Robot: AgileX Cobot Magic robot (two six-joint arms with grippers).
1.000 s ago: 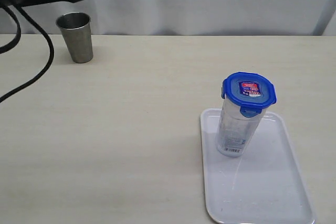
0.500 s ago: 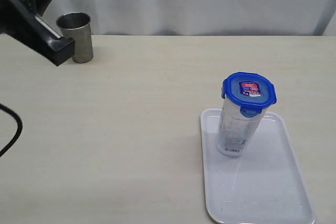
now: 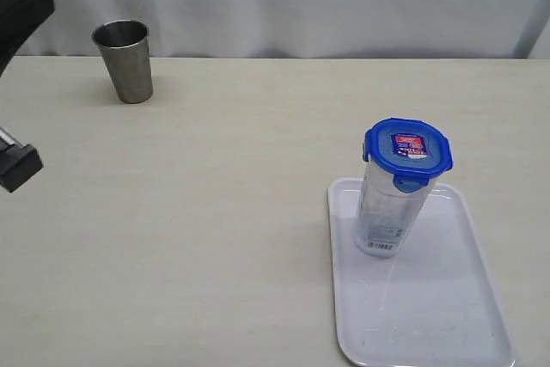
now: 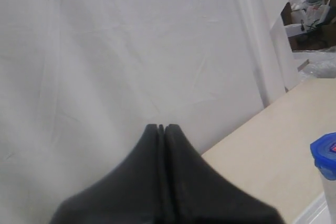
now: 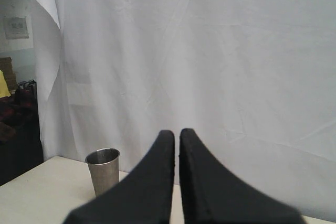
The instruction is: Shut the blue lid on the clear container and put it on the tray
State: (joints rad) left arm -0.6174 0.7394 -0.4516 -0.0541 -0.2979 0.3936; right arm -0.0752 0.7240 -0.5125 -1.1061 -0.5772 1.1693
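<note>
The clear container [image 3: 384,212] stands upright on the far left part of the tray [image 3: 447,315], the blue lid [image 3: 407,152] seated on top. A steel cup [image 3: 125,60] sits well apart at the back left of the surface [image 3: 258,169]. In the left wrist view, the left hand [image 4: 161,128] is pressed closed, empty. In the right wrist view, the right hand [image 5: 177,135] is likewise closed and empty, with the cup beyond it.

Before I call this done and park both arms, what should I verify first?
1. Blue lid seated on the clear container: ok.
2. All four lid flaps snapped down: cannot tell; the far ones are hidden.
3. Container upright, base inside the tray rim: ok.
4. Left gripper shut, holding nothing: ok.
5. Right gripper shut, holding nothing: ok.
6. Steel cup upright, well apart from the tray: ok.
</note>
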